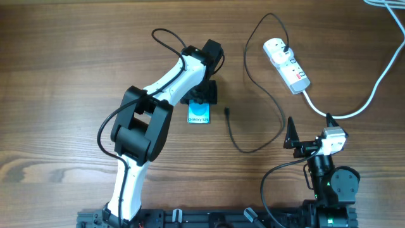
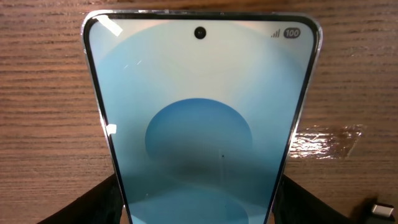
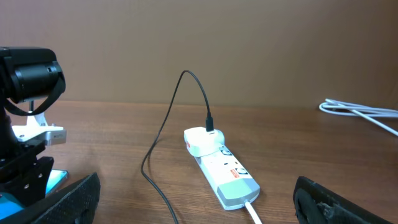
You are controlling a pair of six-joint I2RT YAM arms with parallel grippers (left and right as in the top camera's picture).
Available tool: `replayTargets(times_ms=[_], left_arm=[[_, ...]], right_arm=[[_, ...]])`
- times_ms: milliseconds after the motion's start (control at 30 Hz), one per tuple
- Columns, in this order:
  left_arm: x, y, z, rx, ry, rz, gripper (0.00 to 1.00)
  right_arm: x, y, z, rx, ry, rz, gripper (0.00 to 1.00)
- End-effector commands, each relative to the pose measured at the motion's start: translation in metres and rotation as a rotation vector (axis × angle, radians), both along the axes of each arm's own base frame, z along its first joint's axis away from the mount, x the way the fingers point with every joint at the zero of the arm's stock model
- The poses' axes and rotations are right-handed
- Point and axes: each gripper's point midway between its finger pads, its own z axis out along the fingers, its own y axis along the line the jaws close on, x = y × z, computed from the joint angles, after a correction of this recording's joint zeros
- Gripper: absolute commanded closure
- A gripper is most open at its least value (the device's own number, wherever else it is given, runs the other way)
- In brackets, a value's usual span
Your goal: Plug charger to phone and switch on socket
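Cyan-screened phone point(image 2: 199, 124), punch-hole camera at top, in left tool's point(image 1: 202, 99) clamp; right tool point(image 3: 199, 200) wide apart.

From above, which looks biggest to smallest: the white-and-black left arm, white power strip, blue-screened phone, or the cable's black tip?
1. White-and-black left arm, by far the largest.
2. White elongated power strip.
3. Cyan-screened flat phone, partly hidden under the arm.
4. Small black connector tip, the smallest.

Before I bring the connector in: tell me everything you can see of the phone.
The phone lies flat, screen up, on the wooden table. Slim, silver-edged, glassy; its lit cyan screen shows a punch-hole camera and battery 100. The left gripper has its fingers against both long edges, seemingly clamping it. The charger tip lies apart beside it, unplugged.
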Motion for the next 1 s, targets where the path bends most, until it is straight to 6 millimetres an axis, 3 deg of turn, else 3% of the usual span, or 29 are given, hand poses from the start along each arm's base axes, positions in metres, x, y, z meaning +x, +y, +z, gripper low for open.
replayTargets(times_ms=[0,300,633,967], left_arm=[[0.004,0.0,0.015,-0.027,-0.024,0.012,0.32],[0.002,0.001,0.018,-0.024,-0.019,0.028,0.32],[0.002,-0.008,0.061,-0.111,-0.076,0.051,0.32],[-0.007,-0.012,0.062,-0.138,-0.035,0.054,0.31]], right_arm=[[0.0,-0.001,0.001,0.007,-0.005,-0.007,0.0],[0.0,-0.001,0.001,0.007,-0.005,-0.007,0.01],[0.0,-0.001,0.001,0.007,-0.004,-0.007,0.0],[0.0,-0.001,0.001,0.007,-0.004,-0.007,0.0]])
